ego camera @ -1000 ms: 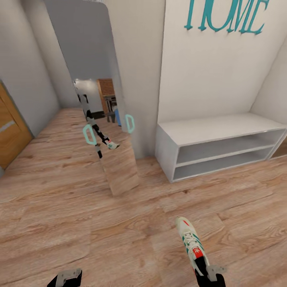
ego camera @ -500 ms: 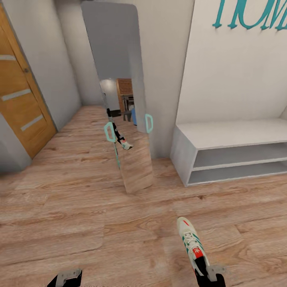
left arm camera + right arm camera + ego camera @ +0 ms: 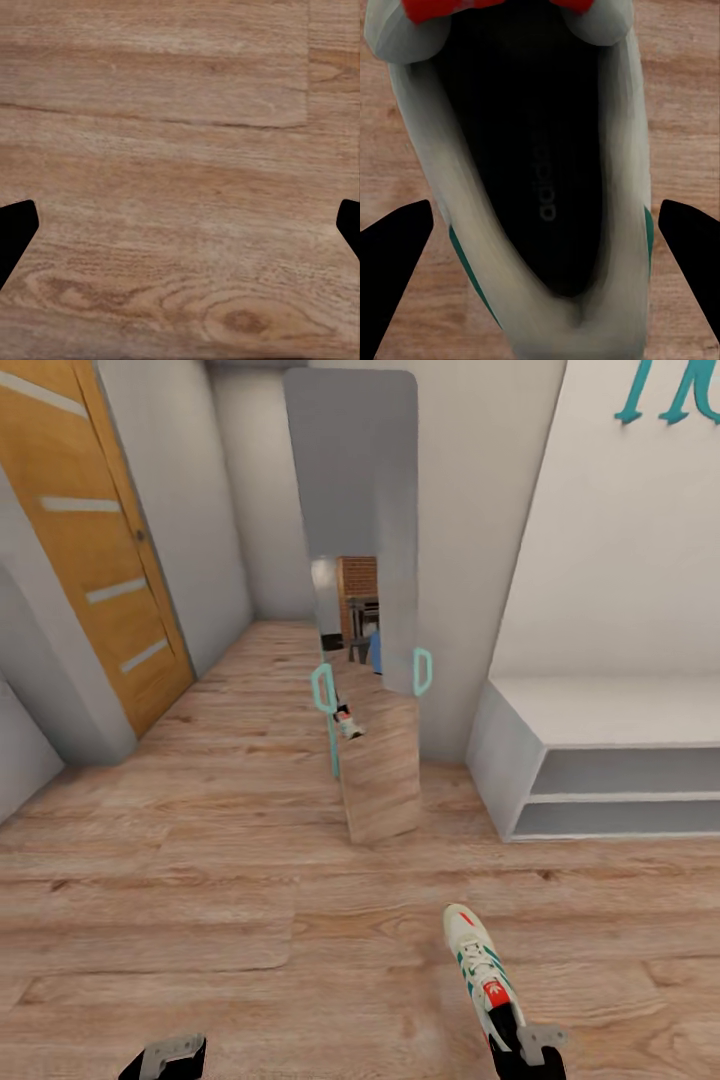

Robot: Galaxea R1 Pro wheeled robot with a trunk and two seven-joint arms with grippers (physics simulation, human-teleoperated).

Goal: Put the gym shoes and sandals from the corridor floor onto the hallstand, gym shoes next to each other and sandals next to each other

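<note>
One gym shoe [image 3: 478,965], cream-white with green stripes and a red-orange tongue patch, hangs over the corridor floor [image 3: 200,880] with its toe pointing away from me. My right gripper [image 3: 522,1050] is shut on its heel end. In the right wrist view the gym shoe's dark opening [image 3: 540,187] lies between the two black fingertips [image 3: 397,255]. My left gripper [image 3: 165,1057] is low on the left, open, with bare floor planks [image 3: 180,112] between its fingers. The other gym shoe and the two sandals are out of view.
A tall leaning mirror [image 3: 365,560] stands ahead and reflects the robot and the held shoe. The short white two-shelf hallstand [image 3: 540,710] sits against the right wall under teal letters [image 3: 670,390]. An orange wooden door [image 3: 100,540] is on the left wall.
The whole view has swung left: the door has come further into view and the hallstand has slid right. The shoe and both grippers keep their place in the picture.
</note>
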